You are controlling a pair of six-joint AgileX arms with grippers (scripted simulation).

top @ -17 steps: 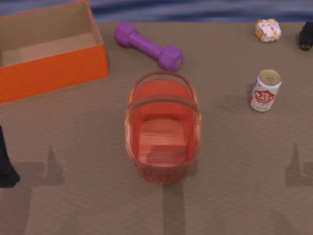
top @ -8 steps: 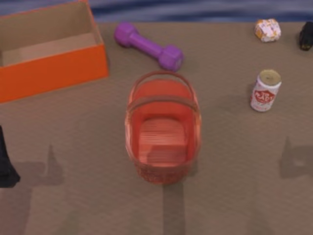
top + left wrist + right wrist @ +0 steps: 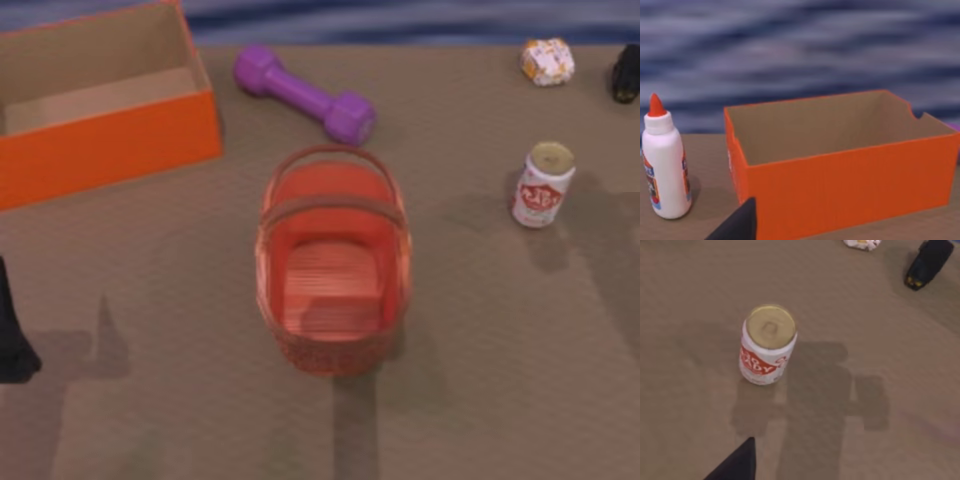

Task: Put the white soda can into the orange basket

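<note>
Black fingertip of the right gripper [image 3: 735,462] (grip state cannot be told) hangs above the table, the white soda can [image 3: 767,344] upright just ahead and below; the orange basket [image 3: 332,262] sits beyond, toward the parked left arm, much farther from the can.

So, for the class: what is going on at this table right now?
Nothing is held yet. The small white cylindrical soda can with red markings stands upright on the brown table, towards its right side, apart from the oval orange-red woven-look basket with an arched handle in the middle, which has nothing in it. The right wrist camera looks down on the can, so the right arm appears to hover above it. The left arm sits at the table's left edge.
</note>
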